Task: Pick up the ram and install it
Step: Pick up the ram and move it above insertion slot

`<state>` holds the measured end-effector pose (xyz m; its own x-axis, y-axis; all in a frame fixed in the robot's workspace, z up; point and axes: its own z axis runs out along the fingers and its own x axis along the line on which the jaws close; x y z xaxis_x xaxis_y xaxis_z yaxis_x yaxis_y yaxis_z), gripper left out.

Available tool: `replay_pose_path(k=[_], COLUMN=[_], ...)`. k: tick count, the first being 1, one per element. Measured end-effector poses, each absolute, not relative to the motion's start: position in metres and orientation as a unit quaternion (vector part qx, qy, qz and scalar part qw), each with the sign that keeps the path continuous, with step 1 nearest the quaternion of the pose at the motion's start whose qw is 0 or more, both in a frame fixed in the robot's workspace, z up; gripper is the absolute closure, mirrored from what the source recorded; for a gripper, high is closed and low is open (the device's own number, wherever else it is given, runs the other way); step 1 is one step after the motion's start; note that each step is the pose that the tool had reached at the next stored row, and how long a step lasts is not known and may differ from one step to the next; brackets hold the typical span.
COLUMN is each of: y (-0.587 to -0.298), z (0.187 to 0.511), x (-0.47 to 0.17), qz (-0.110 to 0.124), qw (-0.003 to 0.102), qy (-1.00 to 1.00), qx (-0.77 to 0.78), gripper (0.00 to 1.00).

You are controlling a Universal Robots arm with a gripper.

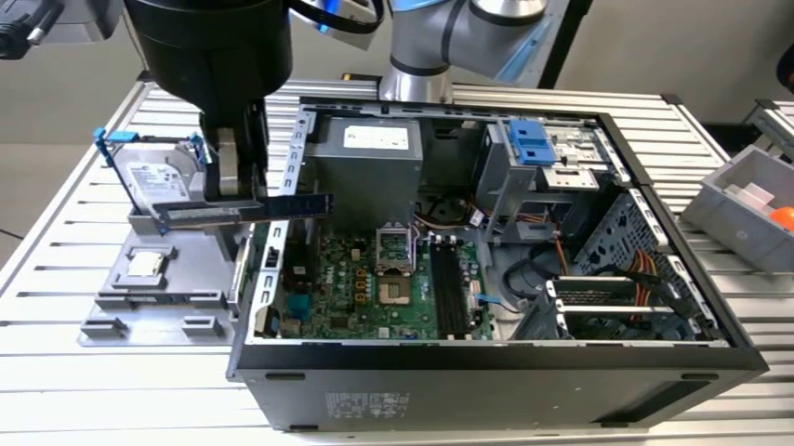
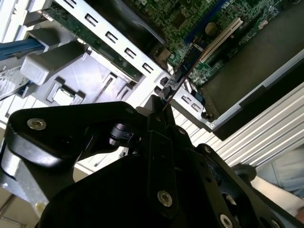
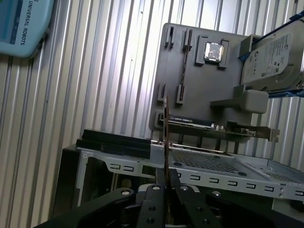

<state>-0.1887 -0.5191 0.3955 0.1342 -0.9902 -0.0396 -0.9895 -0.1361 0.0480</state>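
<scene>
Gripper [image 1: 245, 193] is clamped narrow on 1 ram [image 1: 297, 204]. The stick is pinched btwn the fingers [image 3: 185, 199] near the middle, w/ the ends poking out past the tips toward the exterior view's left and right. The ram hangs roughly level over the case [image 1: 496, 367] wall at the exterior view's left, btwn grey holder [image 1: 162, 297] and motherboard [image 1: 360, 279], not in a slot. In both wrist views it's edge-on, a thin line. Count: 2 rams, 1 hard drive [image 1: 155, 181], 1 chip [image 1: 145, 264] on the holder, 1 open case, 1 grey bin [image 1: 745, 195].
</scene>
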Motion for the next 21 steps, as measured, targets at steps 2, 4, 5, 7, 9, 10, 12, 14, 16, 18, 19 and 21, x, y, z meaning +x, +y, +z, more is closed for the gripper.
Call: replay_pose_path(k=[2, 4, 5, 7, 9, 10, 12, 14, 16, 18, 19, 21], y=[-0.519, -0.519, -0.519, -0.519, -0.519, -0.519, -0.519, -0.519, -0.519, -0.519, -0.519, -0.519], z=[0.395, 0.395, 0.395, 0.395, 0.395, 0.395, 0.395, 0.395, 0.395, 0.395, 0.395, 0.395], x=[-0.186, -0.185, -0.184, -0.183, -0.181, -0.18, -0.175, -0.169, -0.163, -0.158, -0.155, -0.15], qz=[-0.031, -0.031, -0.031, -0.031, -0.031, -0.031, -0.031, -0.031, -0.031, -0.031, -0.031, -0.031], qw=[0.005, 0.005, 0.005, 0.005, 0.005, 0.005, 0.005, 0.005, 0.005, 0.005, 0.005, 0.005], qy=[-0.657, -0.657, -0.657, -0.657, -0.657, -0.657, -0.657, -0.657, -0.657, -0.657, -0.657, -0.657], qx=[0.753, 0.753, 0.753, 0.753, 0.753, 0.753, 0.753, 0.753, 0.753, 0.753, 0.753, 0.753], gripper=[1.0, 1.0, 1.0, 1.0, 1.0, 1.0, 1.0, 1.0, 1.0, 1.0, 1.0, 1.0])
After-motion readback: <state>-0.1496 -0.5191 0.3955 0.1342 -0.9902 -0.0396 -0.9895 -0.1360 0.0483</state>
